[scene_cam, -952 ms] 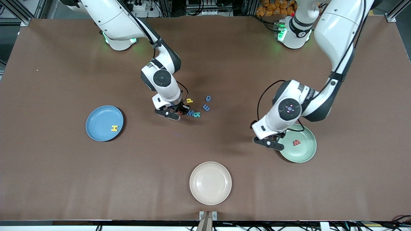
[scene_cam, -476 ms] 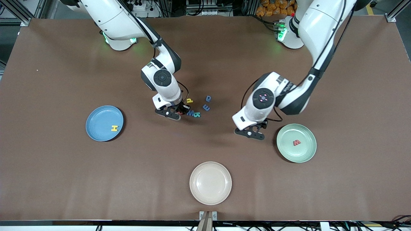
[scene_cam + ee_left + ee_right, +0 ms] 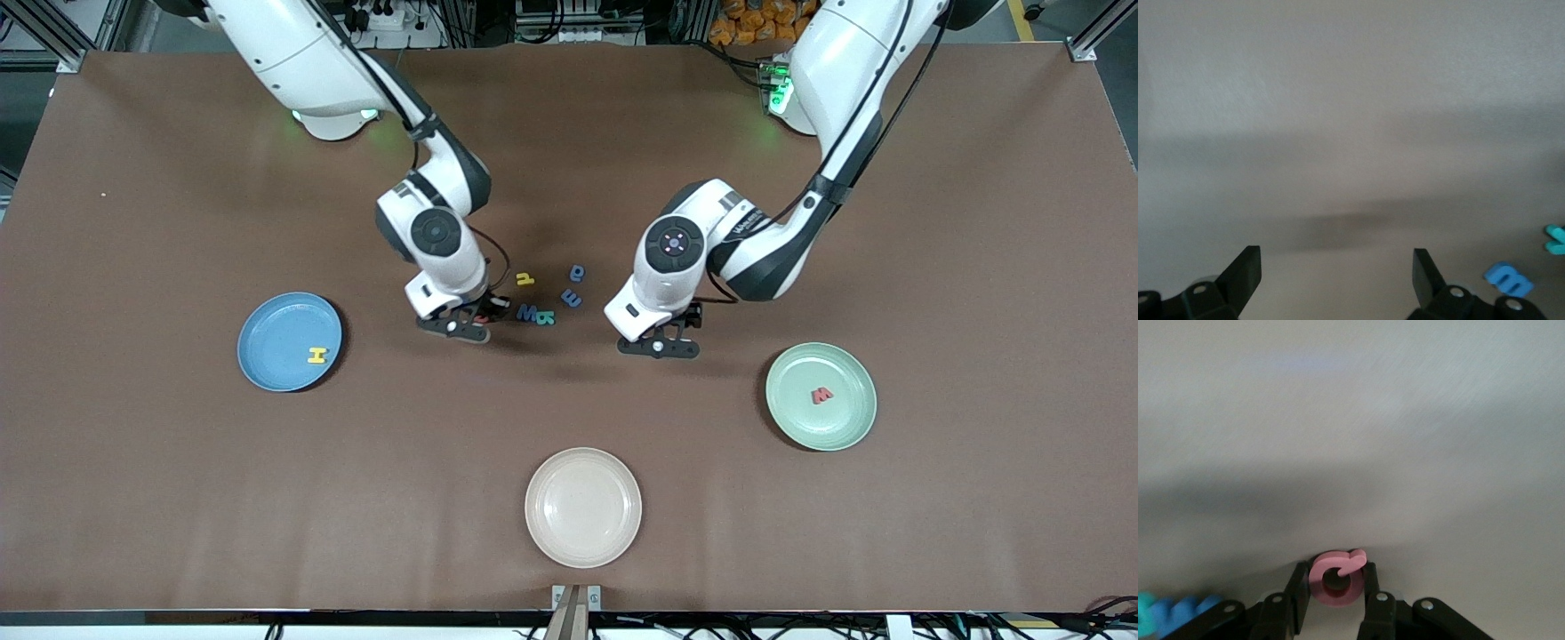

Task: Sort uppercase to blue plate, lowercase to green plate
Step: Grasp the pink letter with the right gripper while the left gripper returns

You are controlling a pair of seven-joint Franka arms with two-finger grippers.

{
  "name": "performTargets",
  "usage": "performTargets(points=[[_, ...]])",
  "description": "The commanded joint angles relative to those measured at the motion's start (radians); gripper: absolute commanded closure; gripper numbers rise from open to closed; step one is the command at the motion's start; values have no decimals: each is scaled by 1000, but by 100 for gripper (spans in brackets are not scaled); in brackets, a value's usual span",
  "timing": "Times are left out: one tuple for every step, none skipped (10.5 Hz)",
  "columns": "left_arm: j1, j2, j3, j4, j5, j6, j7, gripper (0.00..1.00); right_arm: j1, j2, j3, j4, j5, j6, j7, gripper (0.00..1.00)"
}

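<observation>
The right gripper (image 3: 1336, 587) pinches the small red foam Q (image 3: 1336, 579) over the letter cluster; next, carry it toward nine o'clock to the round blue plate (image 3: 267, 333); the left gripper (image 3: 1337, 273), wide open and empty, hovers near the blue foam m (image 3: 1508, 279).

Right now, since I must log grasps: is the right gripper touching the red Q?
Touching. The right wrist view shows the right gripper with both fingers pressed against the sides of the red Q, no gap visible.

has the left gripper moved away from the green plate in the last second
Yes. The left gripper, open, has left the green plate and now hangs over bare table beside the loose letters.
</observation>
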Motion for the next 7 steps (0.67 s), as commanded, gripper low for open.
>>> performTargets(points=[[-40, 4, 5, 6, -9, -3, -159, 0, -26, -43, -52, 33, -14, -120, -163, 72], [-63, 7, 5, 11, -32, -3, -239, 0, -38, -55, -84, 38, -13, -151, -245, 72], [-92, 23, 5, 26, -39, -3, -338, 0, -49, -65, -132, 41, -13, -185, -350, 72], [-125, 52, 6, 54, -38, -1, -453, 0, -54, -72, -190, 46, -13, -212, -480, 72], [-158, 93, 9, 99, -30, -1, -559, 0, -55, -69, -242, 53, -10, -232, -582, 71], [-193, 125, 21, 130, -27, -1, -622, 0, -57, -69, -282, 53, -7, -240, -670, 71], [-216, 150, 38, 159, -27, 0, -676, 0, -59, -82, -304, 55, -2, -269, -734, 71]])
